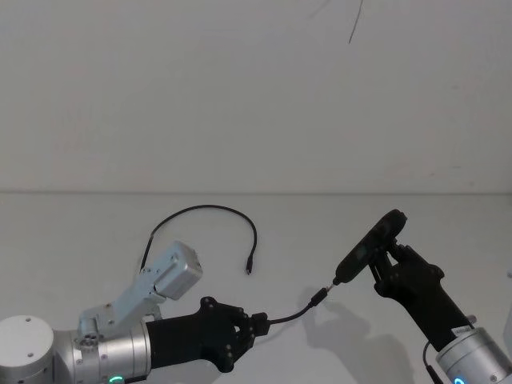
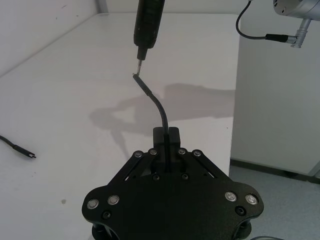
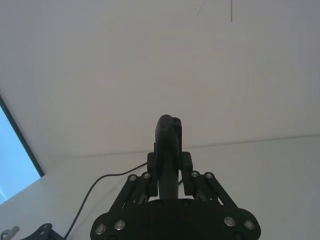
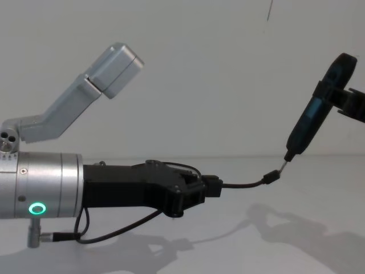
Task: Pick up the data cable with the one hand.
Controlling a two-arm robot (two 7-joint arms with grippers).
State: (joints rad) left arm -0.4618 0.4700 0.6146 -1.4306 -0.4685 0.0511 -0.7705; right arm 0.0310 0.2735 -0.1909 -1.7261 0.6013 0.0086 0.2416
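One end of the cable (image 1: 293,313) is pinched in the left gripper (image 1: 258,324), off the table (image 1: 96,232). Its plug touches the pen tool (image 1: 370,248) squeezed in the right gripper (image 1: 384,260). The pick-up looks done, though the cable's far end (image 1: 250,268) lies on the table.

Left gripper (image 2: 166,136) pinches the data cable (image 2: 155,102) between its fingers (image 2: 172,134), just behind the plug end. Cable rises from the jaws in a curve, lifted off the white table (image 2: 75,80); both cast a shadow on it. Cable tip sits right at the metal tip of a dark pen-like tool (image 2: 149,22) coming in from above, touching or nearly so. The cable's other plug end (image 2: 22,150) lies flat on the table, well off to the side. A short black wire with a silver plug (image 2: 287,37) hangs in the far corner.
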